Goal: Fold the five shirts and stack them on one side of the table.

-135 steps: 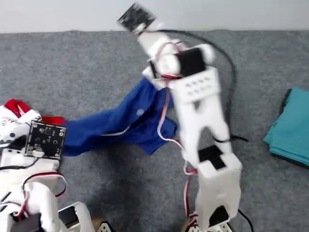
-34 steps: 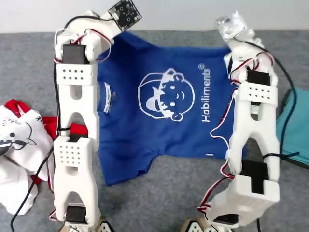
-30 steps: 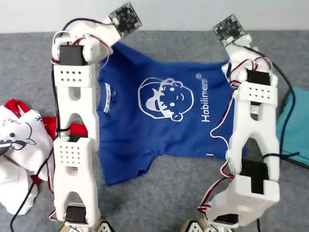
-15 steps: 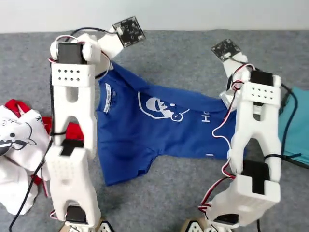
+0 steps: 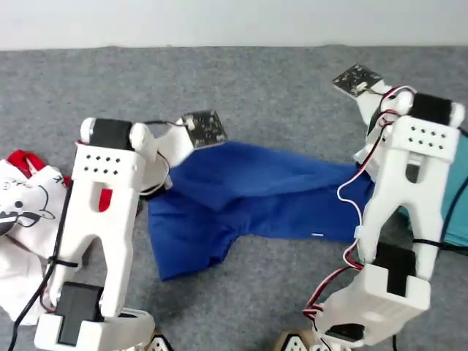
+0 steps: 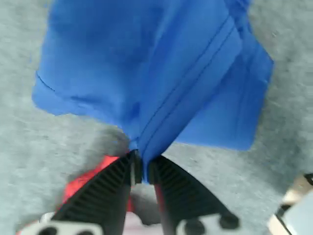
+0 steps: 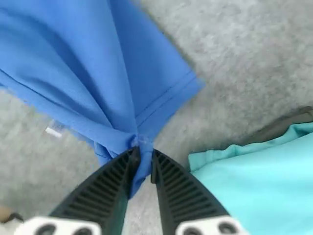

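The left gripper [image 6: 140,170] and right gripper [image 7: 142,157] are each closed tight on 1 pinch of the shirt [image 5: 278,191]. We read its long axis as running gripper to gripper. The teal stack [image 7: 254,166] lies just beside the right gripper. We cannot tell which edges are pinched.

Left gripper [image 6: 140,164] closed; right gripper [image 7: 142,155] closed

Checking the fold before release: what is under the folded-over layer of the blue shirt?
A lower layer of the same blue shirt sticks out at its near edge, on the grey table. Anything else beneath is covered. The left gripper and right gripper pinch the top layer.
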